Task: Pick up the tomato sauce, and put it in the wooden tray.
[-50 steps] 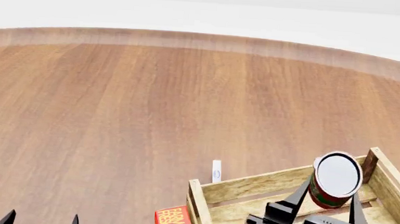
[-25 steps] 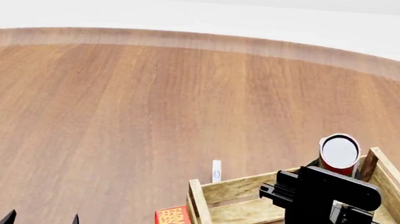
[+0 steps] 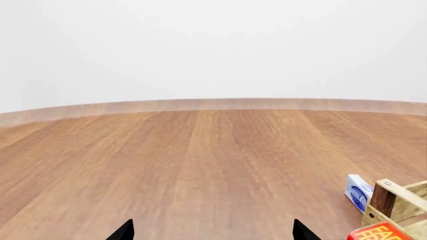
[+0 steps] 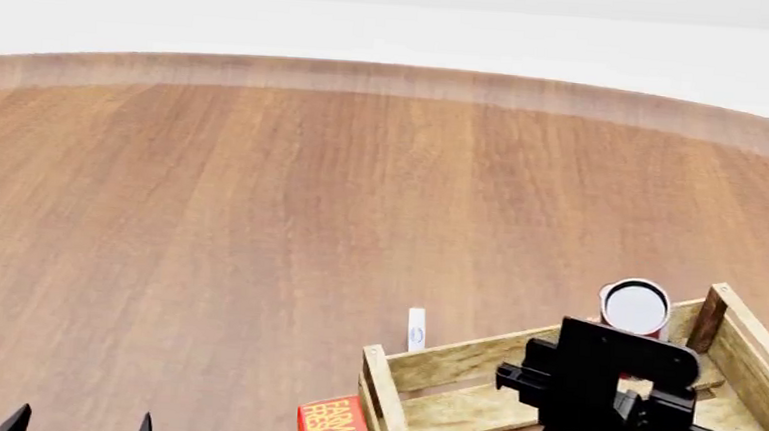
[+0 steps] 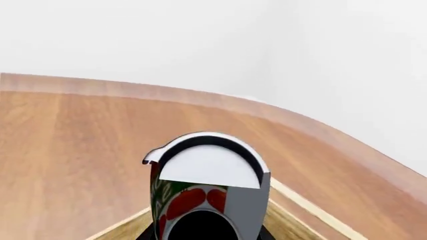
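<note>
The tomato sauce (image 4: 635,305) is a small can with a red and green label and a plain pale top. My right gripper (image 4: 620,358) is shut on it, holding it over the far side of the wooden tray (image 4: 463,358), a light slatted crate with dark corner posts. The black wrist hides the fingers in the head view. In the right wrist view the tomato sauce (image 5: 200,192) fills the space between the jaws, with the wooden tray's rim (image 5: 308,208) below it. My left gripper (image 4: 80,423) stands open and holds nothing at the near left, with its fingertips (image 3: 124,230) wide apart.
A red butter box (image 4: 332,427) lies against the tray's near left corner. A small blue-and-white box (image 4: 416,330) stands just beyond the tray; the left wrist view shows this same blue-and-white box (image 3: 358,191) beside a corner post (image 3: 383,196). The brown tabletop (image 4: 251,217) stretches far and left.
The right wrist has swung upright over the tray, carrying the can. The can rose toward the far rim, then sank a little. The left gripper has not moved.
</note>
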